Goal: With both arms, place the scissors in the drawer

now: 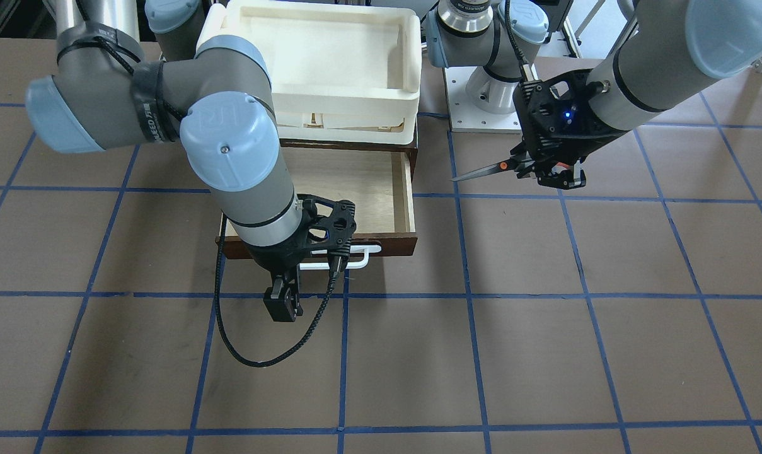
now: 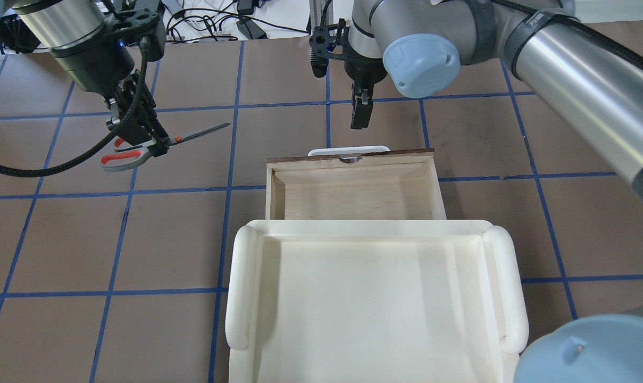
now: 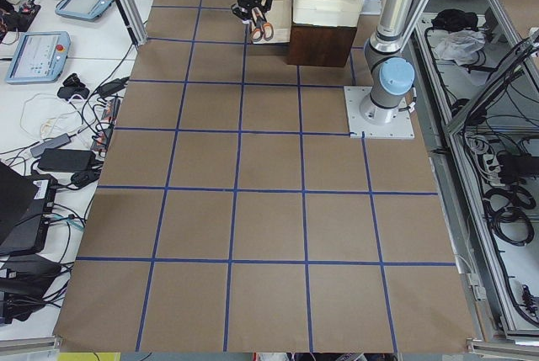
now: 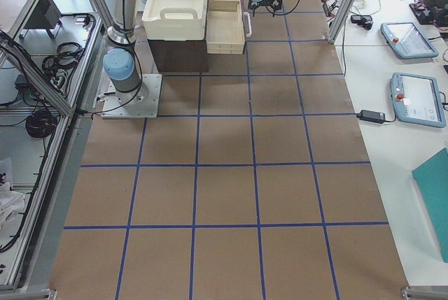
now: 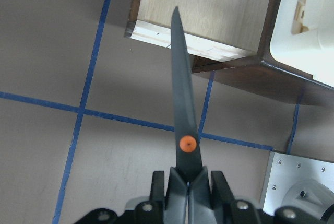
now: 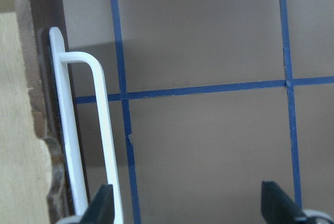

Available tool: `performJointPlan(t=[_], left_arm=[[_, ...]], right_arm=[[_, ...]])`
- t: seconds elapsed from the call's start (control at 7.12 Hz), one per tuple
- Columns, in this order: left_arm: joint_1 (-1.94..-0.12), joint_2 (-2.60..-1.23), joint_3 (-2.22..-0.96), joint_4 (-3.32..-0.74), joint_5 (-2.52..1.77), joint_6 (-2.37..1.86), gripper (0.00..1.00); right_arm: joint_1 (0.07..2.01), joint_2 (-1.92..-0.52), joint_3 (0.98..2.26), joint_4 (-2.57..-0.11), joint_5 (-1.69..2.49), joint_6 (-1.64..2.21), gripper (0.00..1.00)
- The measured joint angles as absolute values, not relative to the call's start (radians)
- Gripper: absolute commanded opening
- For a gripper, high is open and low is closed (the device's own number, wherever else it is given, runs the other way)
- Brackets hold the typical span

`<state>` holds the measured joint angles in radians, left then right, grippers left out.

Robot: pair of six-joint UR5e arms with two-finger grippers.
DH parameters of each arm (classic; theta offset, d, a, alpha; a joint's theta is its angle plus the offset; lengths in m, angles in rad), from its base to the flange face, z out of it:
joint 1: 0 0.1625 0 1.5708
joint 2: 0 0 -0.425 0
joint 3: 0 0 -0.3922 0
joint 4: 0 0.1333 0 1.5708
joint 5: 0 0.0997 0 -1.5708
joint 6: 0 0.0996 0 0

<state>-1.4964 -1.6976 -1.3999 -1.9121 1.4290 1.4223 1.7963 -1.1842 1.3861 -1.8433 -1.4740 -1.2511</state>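
My left gripper (image 2: 150,142) is shut on the scissors (image 2: 196,132) near the orange pivot. It holds them level above the table, blades pointing toward the drawer (image 2: 353,194). The grey-and-orange handles stick out behind the fingers. In the left wrist view the scissors (image 5: 182,93) point at the drawer's corner (image 5: 209,4). The dark brown drawer (image 1: 355,183) is pulled out and its pale wood inside is bare. My right gripper (image 1: 283,306) hovers just in front of the white bar handle (image 1: 368,252). It is open and empty; the right wrist view shows its fingers (image 6: 102,205) spread beside the handle (image 6: 104,145).
A white plastic tray (image 2: 374,229) sits on top of the brown cabinet above the drawer. The right arm's black cable (image 1: 261,359) loops down over the table in front of the drawer. The left arm's base plate (image 1: 481,101) lies beside the cabinet.
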Motion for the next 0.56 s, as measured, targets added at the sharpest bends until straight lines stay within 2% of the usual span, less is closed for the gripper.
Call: performJointPlan(t=[0.56], left_arm=[[-1.636, -1.711, -1.4, -1.9, 1.388, 1.348, 0.0]], right_arm=[[1.651, -1.373, 1.379, -1.626, -1.477, -1.178, 1.0]])
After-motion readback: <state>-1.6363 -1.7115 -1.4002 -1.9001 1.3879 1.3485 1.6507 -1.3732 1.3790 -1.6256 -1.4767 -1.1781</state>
